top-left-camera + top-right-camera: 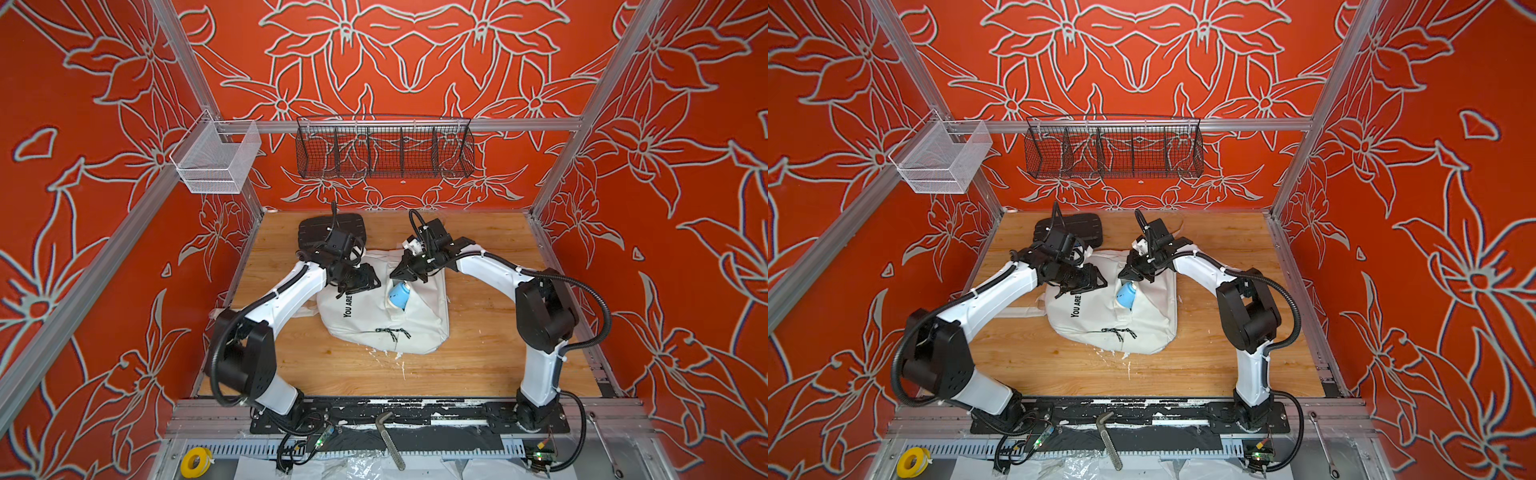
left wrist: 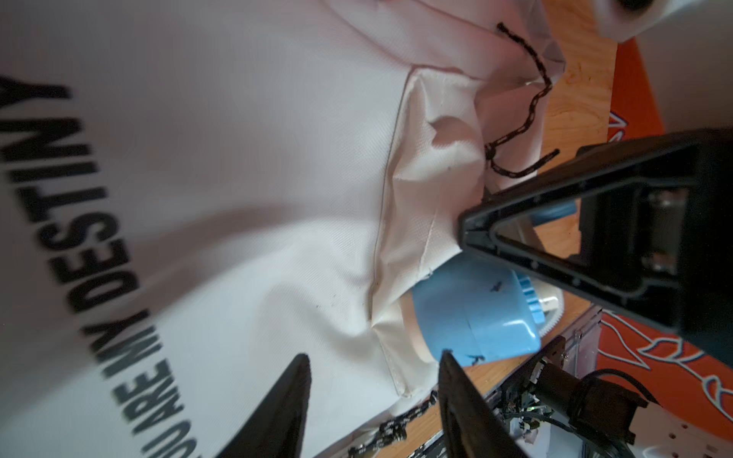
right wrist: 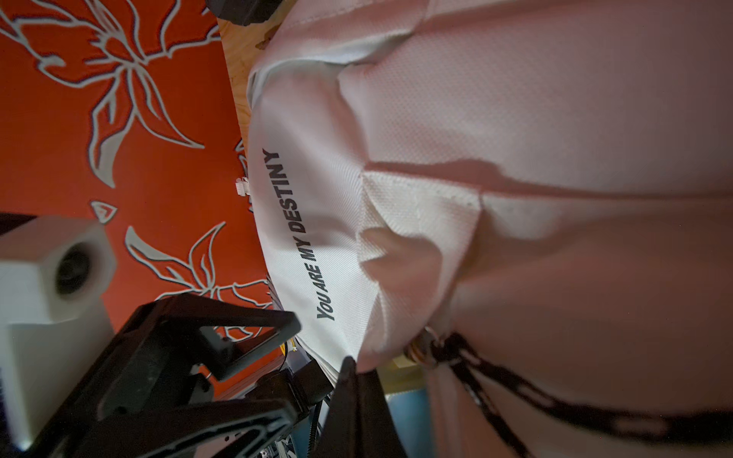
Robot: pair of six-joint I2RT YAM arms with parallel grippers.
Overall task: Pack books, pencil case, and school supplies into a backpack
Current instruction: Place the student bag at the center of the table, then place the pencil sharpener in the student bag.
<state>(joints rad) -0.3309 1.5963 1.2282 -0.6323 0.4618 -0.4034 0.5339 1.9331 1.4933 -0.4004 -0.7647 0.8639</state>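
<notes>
White woven backpack [image 1: 374,328] centred on wooden surface [image 1: 478,349], bare boards toward front edge, light-blue barrel sharpener [image 1: 400,296] half out of pocket mouth [image 2: 400,317], left fingers [image 2: 285,400] parted over fabric, right fingers [image 3: 351,400] clenched at its rim.

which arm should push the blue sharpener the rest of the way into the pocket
Probably left: the left gripper, open, faces the half-in sharpener; the right gripper is shut at the backpack pocket's rim.

Both top views look steeply down on the whole table [image 1: 478,365]; wrist views sit close to the backpack [image 2: 198,158].
</notes>
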